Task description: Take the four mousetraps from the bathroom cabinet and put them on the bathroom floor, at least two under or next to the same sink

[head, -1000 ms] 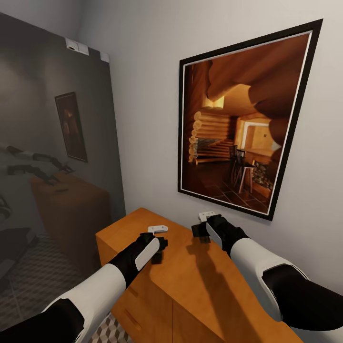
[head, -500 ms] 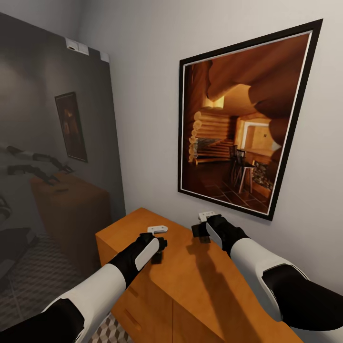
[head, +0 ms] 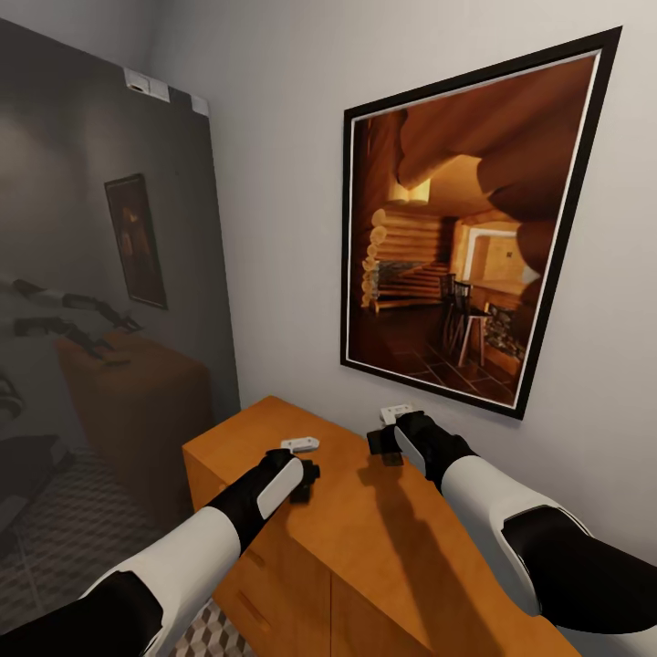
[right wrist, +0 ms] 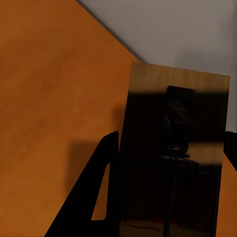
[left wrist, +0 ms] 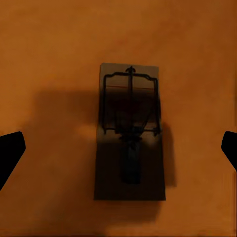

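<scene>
One mousetrap (left wrist: 131, 133) lies flat on the top of the orange-brown cabinet (head: 365, 538), its wire frame uppermost, centred between the fingertips of the left tool (head: 306, 479). That tool hovers above it with its fingers set wide apart, empty, not touching the board. A second mousetrap (right wrist: 173, 153) sits between the fingers of the right tool (head: 387, 449), near the far edge of the cabinet top just beside the wall (head: 274, 182). Its board looks lifted and tilted; the fingers flank both long edges, and the tool appears clamped on it, though contact on the farther side is cut off. A framed picture (head: 456, 228) hangs on the wall above, and a dark mirror panel (head: 91, 274) stands at left.

Assessed risks: the left tool could descend off-square and close on the wire instead of the board edges, skidding the thin trap across the smooth top. The right trap, if gripped only narrowly, might pivot or slip during carriage down to the tiled bathroom floor (head: 214, 630).
</scene>
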Robot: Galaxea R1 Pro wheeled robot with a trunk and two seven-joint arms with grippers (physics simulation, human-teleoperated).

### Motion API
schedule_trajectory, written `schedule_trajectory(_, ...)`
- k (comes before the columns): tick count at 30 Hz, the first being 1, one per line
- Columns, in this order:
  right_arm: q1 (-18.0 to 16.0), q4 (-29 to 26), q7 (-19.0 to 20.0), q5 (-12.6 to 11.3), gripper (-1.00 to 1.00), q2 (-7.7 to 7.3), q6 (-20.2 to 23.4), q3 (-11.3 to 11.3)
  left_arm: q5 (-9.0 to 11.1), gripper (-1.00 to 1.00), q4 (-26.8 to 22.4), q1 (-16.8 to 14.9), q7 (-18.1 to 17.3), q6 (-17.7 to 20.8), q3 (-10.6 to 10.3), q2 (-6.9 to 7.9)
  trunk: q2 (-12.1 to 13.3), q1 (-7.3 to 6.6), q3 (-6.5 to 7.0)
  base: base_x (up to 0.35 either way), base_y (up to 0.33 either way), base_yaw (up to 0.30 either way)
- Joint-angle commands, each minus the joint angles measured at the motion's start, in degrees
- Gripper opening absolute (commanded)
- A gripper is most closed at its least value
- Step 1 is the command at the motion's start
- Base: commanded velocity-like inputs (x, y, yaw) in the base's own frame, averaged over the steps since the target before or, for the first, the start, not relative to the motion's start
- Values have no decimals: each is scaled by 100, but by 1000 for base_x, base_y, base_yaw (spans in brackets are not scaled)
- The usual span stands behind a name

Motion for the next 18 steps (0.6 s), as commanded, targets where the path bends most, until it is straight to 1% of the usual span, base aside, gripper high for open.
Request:
schedule_trajectory(1,-5,-7,-7,-67,-100,-5,25,46,55,100,-1,-7,42,11,-18,0,-7,1,-9,0,0,0)
schedule_trajectory(6,-5,-7,-7,-67,-100,-7,25,46,120,100,9,-7,42,10,-21,0,-7,1,-9,0,0,0)
schedule_trajectory(14,-5,-7,-7,-67,-100,-5,25,44,137,100,11,-7,33,2,-21,0,-328,177,-153,0,0,0)
schedule_trajectory(18,-5,-7,-7,-67,-100,-6,25,45,140,100,11,-7,33,1,-25,0,-328,177,-153,0,0,0)
